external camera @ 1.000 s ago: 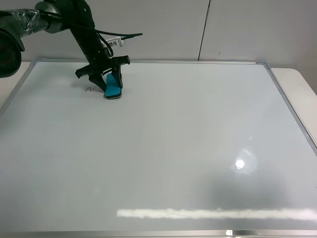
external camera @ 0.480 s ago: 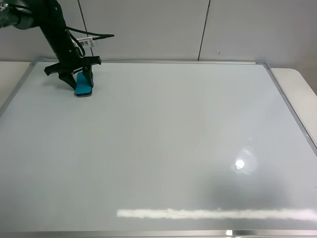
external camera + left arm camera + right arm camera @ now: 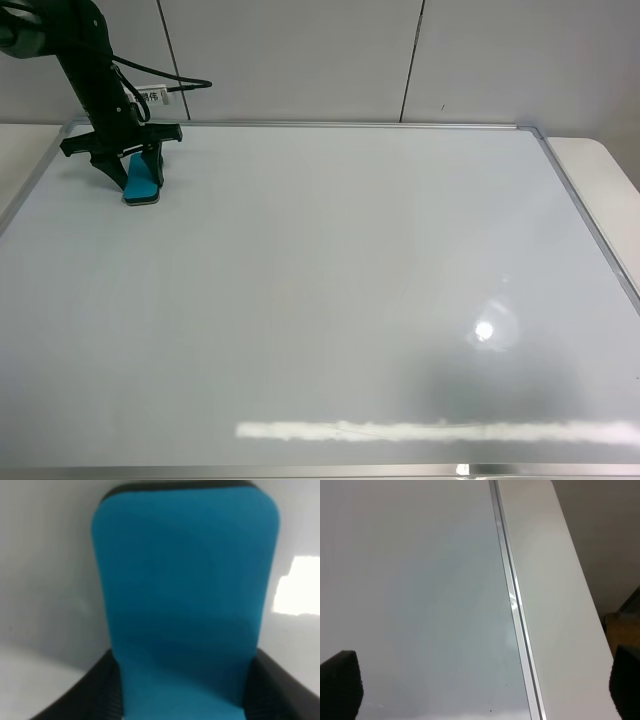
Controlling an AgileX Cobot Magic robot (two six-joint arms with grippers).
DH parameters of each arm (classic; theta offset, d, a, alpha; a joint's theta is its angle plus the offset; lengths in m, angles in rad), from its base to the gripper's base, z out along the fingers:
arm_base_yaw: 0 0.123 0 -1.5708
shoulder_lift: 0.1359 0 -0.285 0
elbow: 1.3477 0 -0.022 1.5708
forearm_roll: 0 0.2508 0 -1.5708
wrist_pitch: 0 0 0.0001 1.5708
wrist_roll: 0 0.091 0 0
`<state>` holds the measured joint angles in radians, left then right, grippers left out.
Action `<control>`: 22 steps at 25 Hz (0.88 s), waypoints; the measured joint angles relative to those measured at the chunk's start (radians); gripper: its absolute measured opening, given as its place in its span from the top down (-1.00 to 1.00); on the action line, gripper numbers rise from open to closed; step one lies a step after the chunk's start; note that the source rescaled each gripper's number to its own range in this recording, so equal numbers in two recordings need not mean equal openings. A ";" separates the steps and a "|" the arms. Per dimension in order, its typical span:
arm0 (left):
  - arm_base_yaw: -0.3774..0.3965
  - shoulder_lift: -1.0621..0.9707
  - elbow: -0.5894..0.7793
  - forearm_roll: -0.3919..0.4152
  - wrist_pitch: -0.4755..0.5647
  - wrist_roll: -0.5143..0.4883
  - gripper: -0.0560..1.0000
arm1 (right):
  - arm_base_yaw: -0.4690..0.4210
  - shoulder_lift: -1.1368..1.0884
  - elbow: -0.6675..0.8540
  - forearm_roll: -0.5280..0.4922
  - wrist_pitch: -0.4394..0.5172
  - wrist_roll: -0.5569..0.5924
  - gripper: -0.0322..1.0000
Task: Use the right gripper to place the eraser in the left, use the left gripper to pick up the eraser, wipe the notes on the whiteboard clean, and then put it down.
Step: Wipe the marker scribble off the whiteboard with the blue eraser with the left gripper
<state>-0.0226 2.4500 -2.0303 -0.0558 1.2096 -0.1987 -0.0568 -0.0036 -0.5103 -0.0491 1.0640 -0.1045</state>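
Note:
The teal-blue eraser (image 3: 142, 180) rests with its dark base on the whiteboard (image 3: 350, 280), at the board's far left corner. My left gripper (image 3: 135, 178) is shut on it, one black finger on each long side. The left wrist view is filled by the eraser (image 3: 185, 595), with the fingers (image 3: 97, 690) flanking it. No red notes show on the board. My right gripper (image 3: 482, 685) is out of the high view. It hangs open over the whiteboard (image 3: 420, 580) by its silver frame, with nothing between its fingertips (image 3: 340, 685).
The silver frame (image 3: 300, 124) runs along the board's far edge, just behind the eraser. Beyond the right frame lies a strip of white table (image 3: 550, 590) and its edge. A grey panelled wall (image 3: 300, 60) stands behind the board.
My left gripper has slid the eraser leftward along the far side of the board, across the spot where a small scribble showed. That scribble no longer shows.

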 joint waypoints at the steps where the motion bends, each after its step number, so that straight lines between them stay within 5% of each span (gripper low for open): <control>1: -0.006 0.000 0.001 0.005 -0.001 0.000 0.78 | 0.000 0.000 0.000 0.000 0.000 0.000 -0.98; 6: -0.048 0.000 0.002 0.032 0.005 0.000 0.78 | 0.000 0.000 0.000 0.000 0.000 0.000 -0.98; 22: -0.203 0.025 -0.067 -0.067 0.011 -0.025 0.78 | 0.000 0.000 0.000 0.000 0.000 0.000 -0.98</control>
<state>-0.2256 2.4752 -2.0978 -0.1231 1.2206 -0.2240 -0.0568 -0.0036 -0.5103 -0.0491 1.0640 -0.1045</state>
